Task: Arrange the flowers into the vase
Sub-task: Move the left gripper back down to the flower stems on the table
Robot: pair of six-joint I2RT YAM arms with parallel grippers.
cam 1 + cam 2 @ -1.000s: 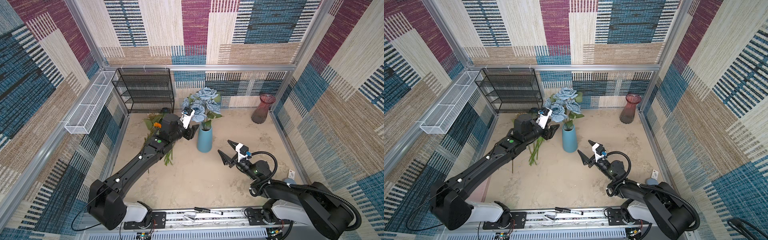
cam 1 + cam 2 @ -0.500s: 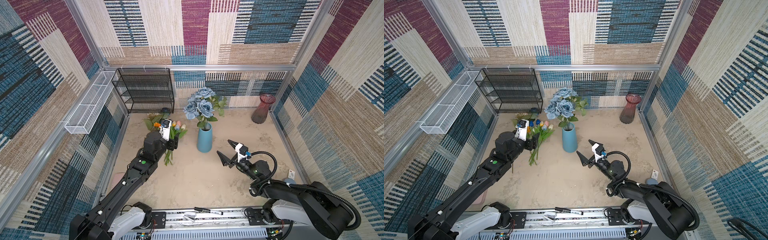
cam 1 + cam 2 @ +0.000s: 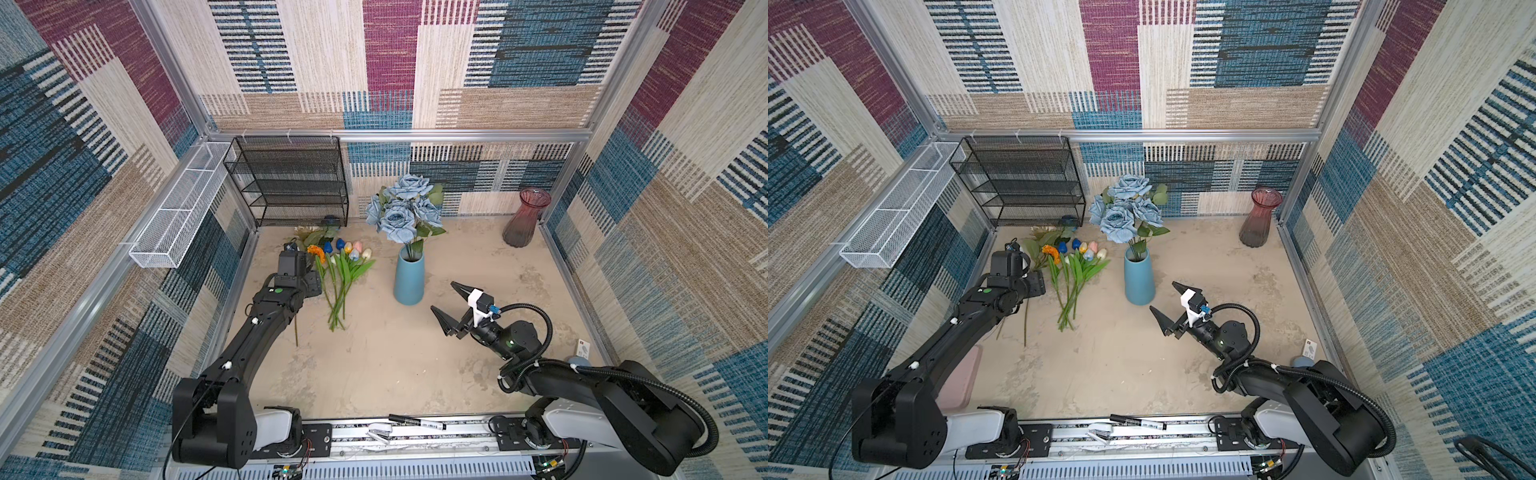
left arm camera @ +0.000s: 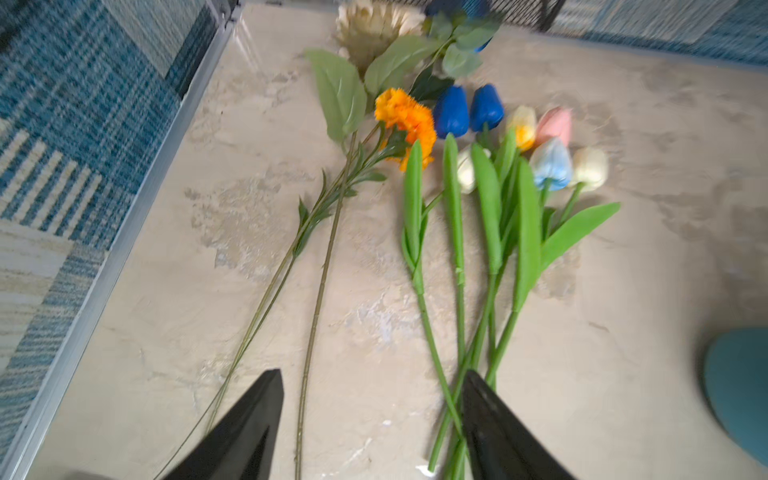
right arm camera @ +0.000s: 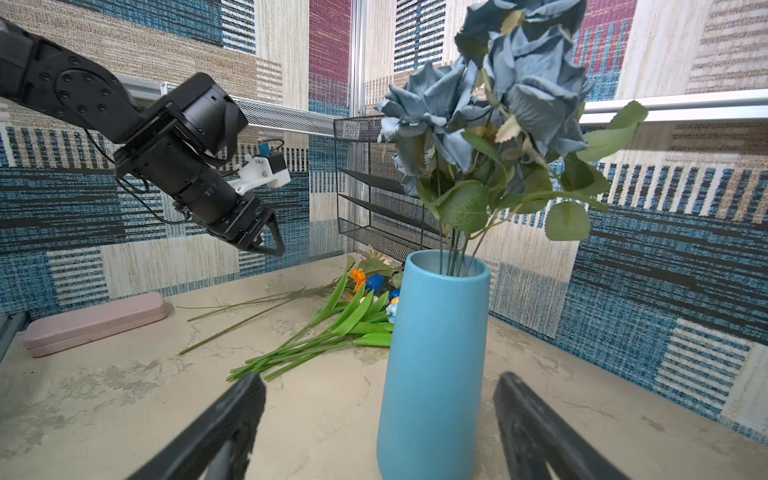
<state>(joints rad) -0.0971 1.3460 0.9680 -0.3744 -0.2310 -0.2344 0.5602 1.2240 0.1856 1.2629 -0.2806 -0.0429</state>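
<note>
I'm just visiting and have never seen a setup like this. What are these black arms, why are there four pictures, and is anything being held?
These are two robot arms at a table, each ending in a two-fingered gripper. Two pictures look down from overhead, like a pair of eyes; the other two come from a camera on each arm's wrist. The job is to fill the blue vase, which stands upright with dusty-blue roses in it. On the table lie tulips, an orange marigold and a cream bloom. The left gripper hovers open above their stems; the right gripper is open, facing the vase, not touching it. Neither holds anything. At the back stand a black wire rack and a red glass vase; a pink case lies at the table's left side.
</note>
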